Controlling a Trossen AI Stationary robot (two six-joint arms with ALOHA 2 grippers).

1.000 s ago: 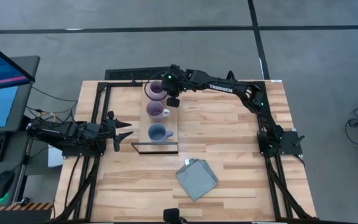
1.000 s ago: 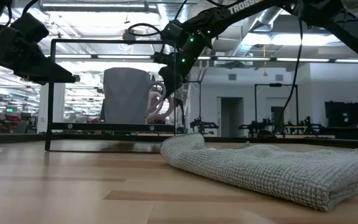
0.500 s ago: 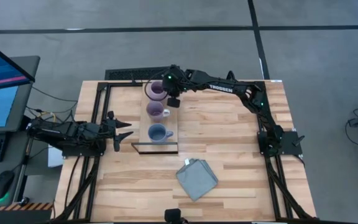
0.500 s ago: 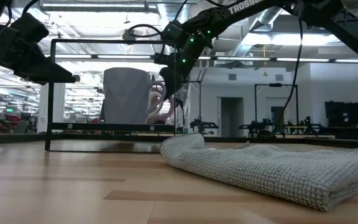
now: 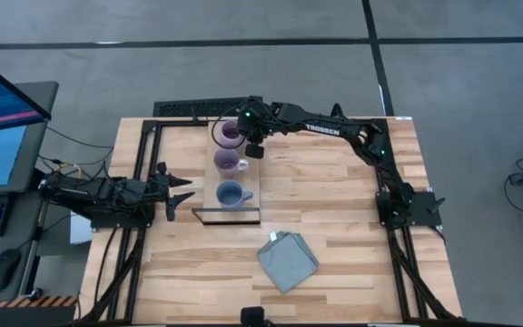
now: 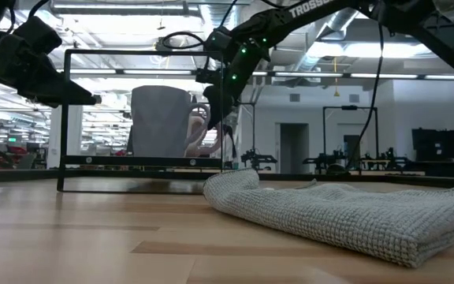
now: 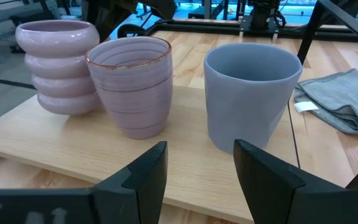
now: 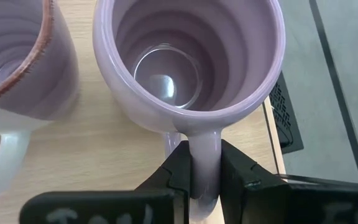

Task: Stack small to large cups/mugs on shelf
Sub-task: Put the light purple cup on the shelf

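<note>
Three mugs stand in a row on the light-wood shelf (image 5: 251, 182): a ribbed lilac mug (image 5: 229, 133) at the far end, a lilac mug with a brown rim (image 5: 228, 162) in the middle, and a blue mug (image 5: 231, 193) at the near end. My right gripper (image 8: 205, 177) is at the ribbed mug's right side, shut on its handle. My left gripper (image 7: 197, 177) is open, left of the shelf's near end (image 5: 180, 193), and touches nothing. In the low view the blue mug (image 6: 160, 122) hides most of the other two. My right gripper pinches the ribbed lilac mug's handle (image 8: 204, 149) between its two fingers (image 8: 179, 171), one on each flat side of the loop. It comes slanting down from the table's right. The mug is upright, with its base on the shelf's far end (image 8: 104, 162).
A folded grey cloth (image 5: 288, 261) lies on the tabletop, near and right of the shelf. A dark metal frame (image 6: 65, 118) stands around the shelf area. A monitor and keyboard sit beyond the table's left edge. Bare tabletop lies right of the shelf.
</note>
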